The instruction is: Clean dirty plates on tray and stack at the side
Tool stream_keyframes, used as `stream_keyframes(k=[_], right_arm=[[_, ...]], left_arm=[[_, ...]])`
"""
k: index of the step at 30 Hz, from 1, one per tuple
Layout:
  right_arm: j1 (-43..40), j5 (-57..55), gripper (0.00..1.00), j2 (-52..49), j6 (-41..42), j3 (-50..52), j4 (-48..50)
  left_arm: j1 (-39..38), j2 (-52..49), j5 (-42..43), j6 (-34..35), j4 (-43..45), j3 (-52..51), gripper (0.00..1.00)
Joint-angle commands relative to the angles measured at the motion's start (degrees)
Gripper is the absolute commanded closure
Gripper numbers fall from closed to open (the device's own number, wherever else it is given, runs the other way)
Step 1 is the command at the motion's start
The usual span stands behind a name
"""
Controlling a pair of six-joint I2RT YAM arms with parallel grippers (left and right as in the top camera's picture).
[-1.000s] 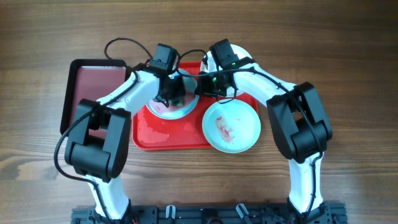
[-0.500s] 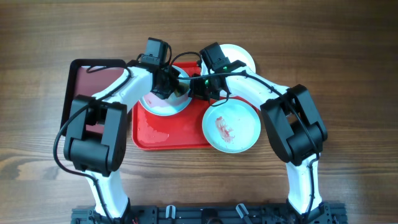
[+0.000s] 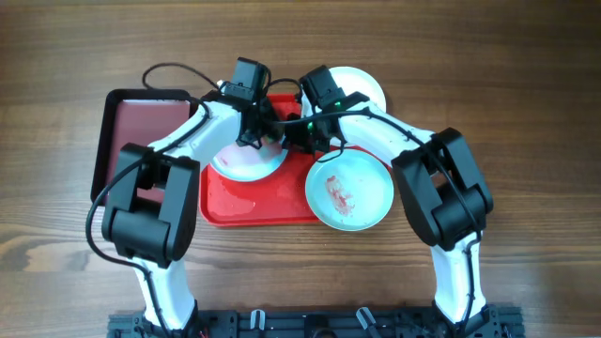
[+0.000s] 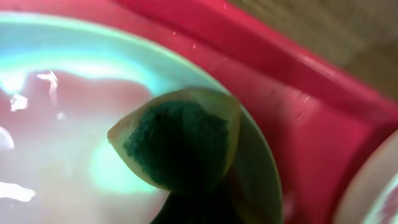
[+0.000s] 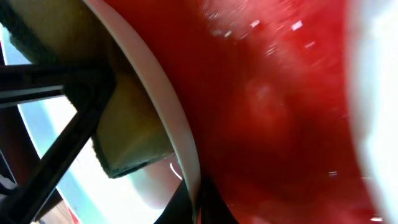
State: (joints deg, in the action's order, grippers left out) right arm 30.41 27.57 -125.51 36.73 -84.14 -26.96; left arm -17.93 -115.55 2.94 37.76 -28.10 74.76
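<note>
A pale blue plate (image 3: 242,161) lies on the red tray (image 3: 254,205). My left gripper (image 3: 262,134) is shut on a green and yellow sponge (image 4: 180,143) and presses it on the plate's far right part (image 4: 56,143). My right gripper (image 3: 294,136) is shut on that plate's right rim (image 5: 166,99), and the sponge (image 5: 134,140) shows just beyond the rim. A second pale blue plate (image 3: 349,188) with a red smear overlaps the tray's right edge. A white plate (image 3: 364,86) lies at the back, partly hidden by my right arm.
A narrower maroon tray (image 3: 141,127) with a black rim lies left of the red tray. Wet smears show on the red tray's front part. Both arms cross over the tray's back half. Wooden table lies all around.
The left gripper with the sponge has moved back and forth over the plate's far part. The plate has shifted a little to the left. The right gripper has edged left with it.
</note>
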Motion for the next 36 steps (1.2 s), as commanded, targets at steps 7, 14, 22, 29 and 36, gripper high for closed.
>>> stream_keyframes(k=[7,14,22,29,36], right_arm=[[0.8,0.6,0.95,-2.6,-2.6,1.4,-0.2],[-0.4,0.3,0.96,-2.5,-6.6,0.7,1.2],[-0.4,-5.3,0.73,-1.7,-20.8,-5.6,-7.8],[-0.4,-9.8,0.55,-1.7,-31.8,-6.9,-3.9],[2.6,-12.1,0.58,-1.7,-39.6,-6.9,1.7]], left_arm=[[6.2,6.0,-3.9,-21.1,-16.5,-1.3,0.96],[9.8,15.5,0.7,-21.1,-23.9,-1.2,0.96],[9.9,20.6,2.4,-18.2,-24.1,-1.2,0.96],[9.9,19.6,4.7,-11.3,-26.5,-1.6,0.96],[10.3,19.1,5.4,-7.2,-26.8,-1.8,0.96]])
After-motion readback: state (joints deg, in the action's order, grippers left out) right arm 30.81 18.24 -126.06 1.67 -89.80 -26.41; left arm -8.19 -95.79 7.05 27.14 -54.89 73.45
